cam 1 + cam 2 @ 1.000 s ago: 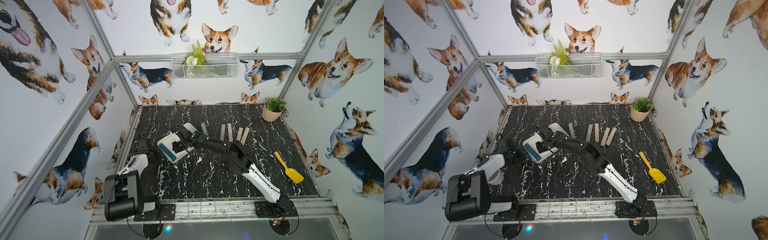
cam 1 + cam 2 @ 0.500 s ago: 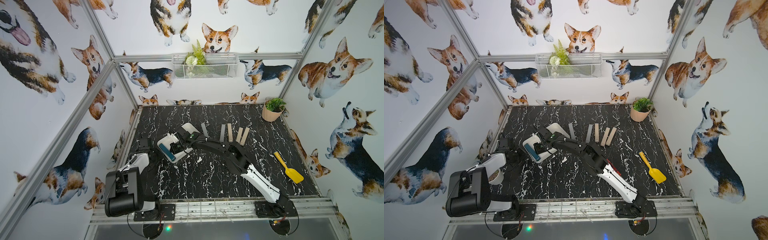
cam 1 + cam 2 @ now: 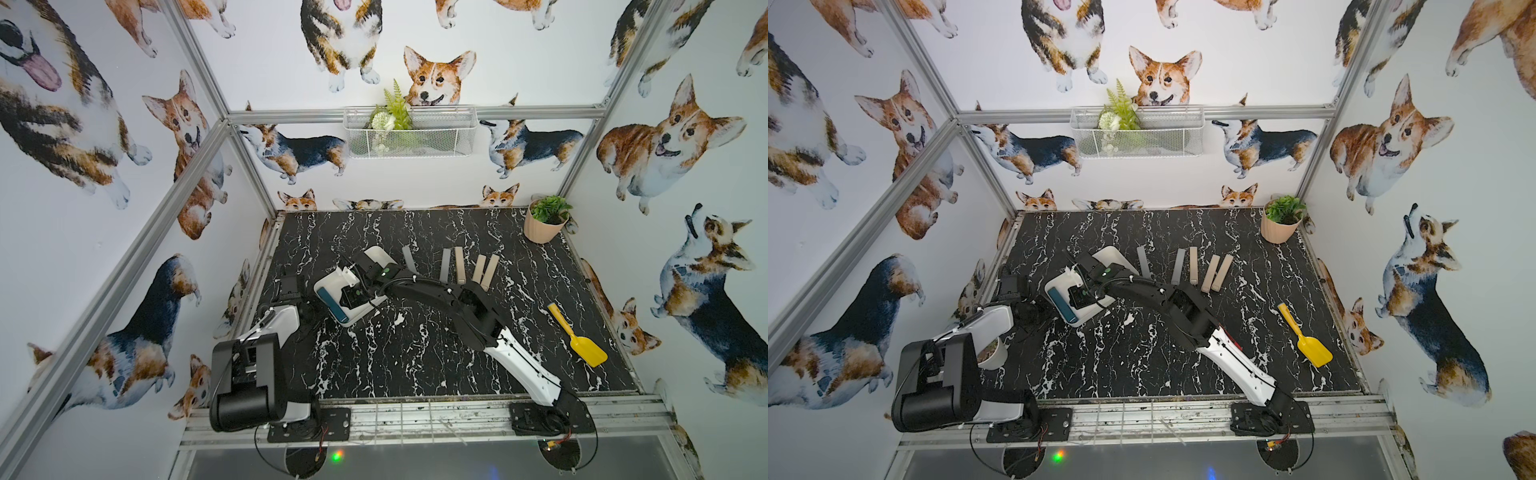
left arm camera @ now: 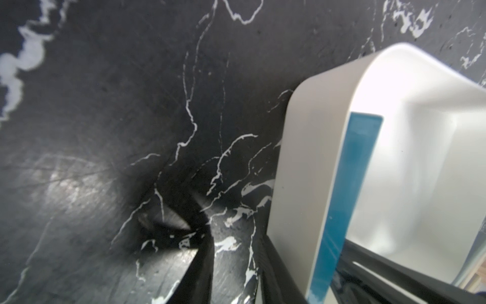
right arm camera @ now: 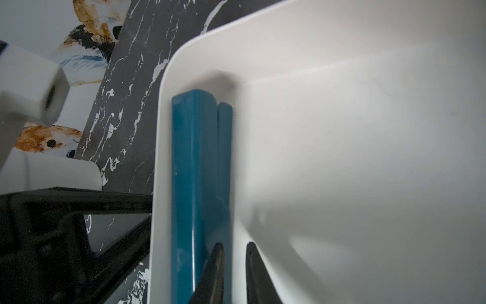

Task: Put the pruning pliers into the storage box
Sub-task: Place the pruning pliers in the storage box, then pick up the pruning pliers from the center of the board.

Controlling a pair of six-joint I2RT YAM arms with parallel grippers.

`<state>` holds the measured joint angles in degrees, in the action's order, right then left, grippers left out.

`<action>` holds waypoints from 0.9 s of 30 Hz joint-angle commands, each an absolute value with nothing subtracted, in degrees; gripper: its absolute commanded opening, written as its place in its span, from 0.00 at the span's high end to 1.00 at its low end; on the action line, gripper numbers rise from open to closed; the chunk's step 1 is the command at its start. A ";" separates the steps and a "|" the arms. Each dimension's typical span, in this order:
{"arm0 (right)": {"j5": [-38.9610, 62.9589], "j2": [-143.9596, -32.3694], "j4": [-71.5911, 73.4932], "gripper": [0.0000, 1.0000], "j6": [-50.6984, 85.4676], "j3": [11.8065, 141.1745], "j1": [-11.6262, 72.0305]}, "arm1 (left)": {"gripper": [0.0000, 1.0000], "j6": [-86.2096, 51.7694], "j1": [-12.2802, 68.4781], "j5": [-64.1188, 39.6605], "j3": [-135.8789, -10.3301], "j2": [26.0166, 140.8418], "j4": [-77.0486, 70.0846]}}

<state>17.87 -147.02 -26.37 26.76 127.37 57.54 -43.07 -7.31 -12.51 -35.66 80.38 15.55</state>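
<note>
Your black marble counter (image 3: 395,357) fills the cell floor. Your right arm (image 3: 511,357) stretches across it from the near rail to the storage box (image 3: 379,254), which lies flat on the counter toward its left side. Your left arm (image 3: 253,374) is folded low beside that box.

Beyond the right arm, five bars lie in a loose row on the counter, apart from the box: a grey bar (image 3: 409,259), a second grey bar (image 3: 445,270) and three beige bars (image 3: 459,270). The teal bar (image 5: 194,184) lies inside the box, flat along one short wall.

Your right hand (image 5: 234,246) is down in the box just beside the teal bar, its fingers a narrow gap apart with nothing between them. Your left hand (image 4: 230,237) sits outside the box with one finger against the outer wall, narrowly parted over bare counter.
</note>
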 commanded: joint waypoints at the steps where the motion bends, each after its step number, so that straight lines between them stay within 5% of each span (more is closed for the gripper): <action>1: 14.60 -143.31 -26.34 0.72 25.56 124.86 55.81 | 0.68 -43.16 -7.21 -12.70 -35.60 79.76 15.11; 13: -2.18 -121.95 -33.41 0.55 20.21 104.42 51.42 | 0.68 -42.55 -7.05 -12.66 -35.60 78.53 15.79; 27: -16.98 -93.28 -32.23 0.52 43.36 64.04 51.44 | 0.68 -42.18 -6.94 -14.23 -35.61 79.49 14.92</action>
